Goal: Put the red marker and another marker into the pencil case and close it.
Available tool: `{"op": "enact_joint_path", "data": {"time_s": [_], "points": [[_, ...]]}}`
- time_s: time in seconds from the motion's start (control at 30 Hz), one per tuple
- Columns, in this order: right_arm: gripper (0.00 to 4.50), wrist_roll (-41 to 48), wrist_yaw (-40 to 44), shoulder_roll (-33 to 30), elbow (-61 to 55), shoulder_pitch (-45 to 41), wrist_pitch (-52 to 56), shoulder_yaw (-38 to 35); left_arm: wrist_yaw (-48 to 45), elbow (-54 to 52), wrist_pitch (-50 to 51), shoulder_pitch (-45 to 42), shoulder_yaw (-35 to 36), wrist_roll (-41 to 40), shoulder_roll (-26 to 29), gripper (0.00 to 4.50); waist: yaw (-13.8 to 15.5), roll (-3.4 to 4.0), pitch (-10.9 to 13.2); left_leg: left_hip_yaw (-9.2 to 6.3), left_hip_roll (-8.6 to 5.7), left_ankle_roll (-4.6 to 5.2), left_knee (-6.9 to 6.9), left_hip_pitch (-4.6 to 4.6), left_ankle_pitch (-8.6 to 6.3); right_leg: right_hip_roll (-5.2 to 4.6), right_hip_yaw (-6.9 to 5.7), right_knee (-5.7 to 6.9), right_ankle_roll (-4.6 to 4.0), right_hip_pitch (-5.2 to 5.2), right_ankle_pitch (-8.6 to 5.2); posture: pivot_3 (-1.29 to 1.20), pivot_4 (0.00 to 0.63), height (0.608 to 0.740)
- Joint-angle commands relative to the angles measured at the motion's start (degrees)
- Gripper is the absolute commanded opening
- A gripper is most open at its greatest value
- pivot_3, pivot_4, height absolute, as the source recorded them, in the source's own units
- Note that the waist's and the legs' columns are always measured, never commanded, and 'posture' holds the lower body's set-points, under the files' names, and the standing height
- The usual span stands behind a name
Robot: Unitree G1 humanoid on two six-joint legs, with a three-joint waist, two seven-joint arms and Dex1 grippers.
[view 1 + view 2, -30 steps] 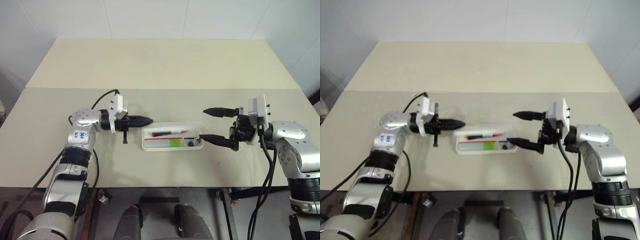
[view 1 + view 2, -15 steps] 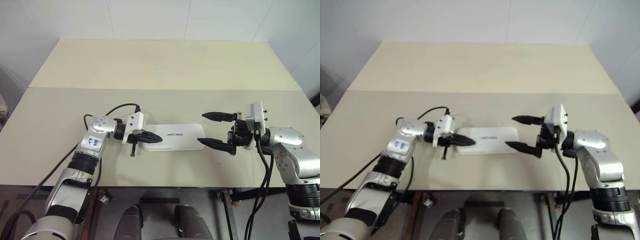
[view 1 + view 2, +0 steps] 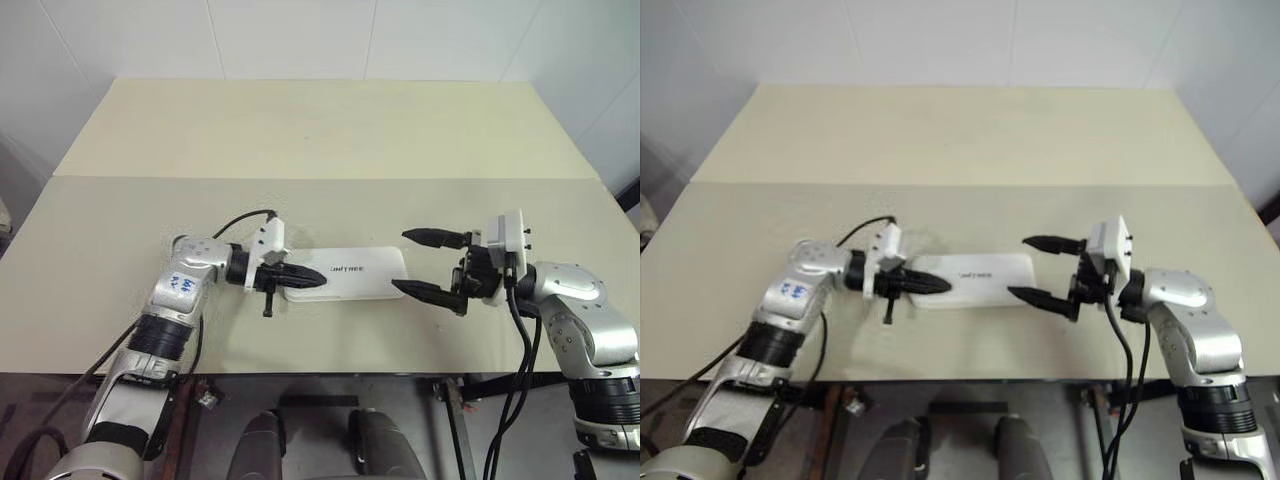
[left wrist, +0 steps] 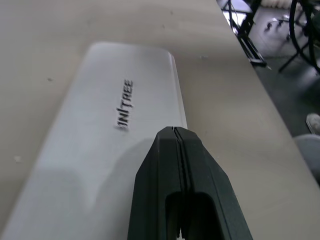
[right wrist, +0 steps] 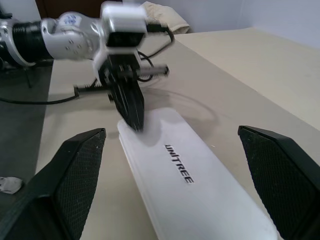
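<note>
The pencil case [image 3: 347,273] lies flat on the bench [image 3: 320,130] w/ its lid down, long axis running left-right, nearer the front edge than the back and roughly midway between the left and right edges. Lid is plain white w/ small dark lettering near its middle (reads clearly in both wrist views). No markers visible; the case is shut, so its contents can't be seen.

Left gripper [image 3: 318,281] points toward the right, about level, fingers pressed together w/ nothing between them. Its tip sits on or just over the lid at the case's left end; right wrist view shows the tip at the lid's surface, but actual contact can't be confirmed.

Right gripper [image 3: 415,263] points toward the left, jaws spread wide, holding nothing. It's just off the case's right end: one finger [image 3: 432,238] toward the back side, the other [image 3: 424,293] toward the front, near the case's front right corner. Neither finger clearly touches the case.
</note>
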Motion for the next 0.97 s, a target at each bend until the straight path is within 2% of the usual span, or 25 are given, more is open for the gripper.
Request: {"op": "enact_joint_path", "data": {"time_s": [0.03,0.13,0.23,0.43,0.6,0.97], "points": [[4.5,-1.5,-0.2,0.3,3.6,-1.6,-4.2,-1.9,1.7,-5.0,1.2,2.5,10.4,-7.3,4.0,0.03,-0.1,0.0,0.0,0.01,0.01,0.0,-0.01,0.02,0.0,0.0,0.0,0.01,-0.01,0.0,0.0,0.0,0.15,0.74],[4.5,-2.2,-0.6,0.4,6.0,-1.7,-6.3,-2.7,4.2,-6.1,0.5,6.4,14.8,-7.6,7.4,0.03,-0.2,0.01,0.0,0.02,0.05,0.0,-0.14,0.08,0.0,0.02,-0.02,0.02,-0.07,-0.03,-0.04,0.0,0.15,0.74],[4.5,-2.6,-0.6,0.2,7.5,-1.2,-7.7,-3.3,5.7,-7.9,-0.5,11.4,18.5,-8.1,9.7,0.62,0.0,0.0,0.0,0.04,0.05,0.0,-0.24,0.1,0.0,-0.03,-0.03,-0.05,-0.11,-0.03,-0.06,0.0,0.15,0.74],[4.5,-2.6,1.3,-2.0,8.7,-0.6,-8.5,-4.2,6.9,-8.8,-4.3,15.8,23.7,-10.0,10.9,2.6,0.3,0.0,0.0,0.02,0.04,0.0,-0.25,0.04,0.0,-0.14,-0.11,-0.15,-0.11,-0.01,-0.06,0.0,0.15,0.74],[4.5,-3.1,1.9,-2.8,10.1,-1.0,-10.1,-4.8,7.3,-7.2,-6.0,15.1,23.5,-10.0,11.1,4.38,0.1,0.0,0.0,0.11,0.05,0.0,-0.28,0.05,0.0,-0.2,-0.11,-0.34,-0.31,0.01,-0.02,0.0,0.15,0.74],[4.5,-3.7,3.1,-3.6,11.9,-1.1,-11.8,-5.2,6.2,-9.9,-4.8,18.0,24.1,-12.1,13.0,4.44,0.1,0.0,0.0,0.13,0.12,0.0,-0.51,0.08,0.0,-0.1,-0.12,-0.4,-0.23,-0.04,0.02,0.0,0.15,0.74]]}}
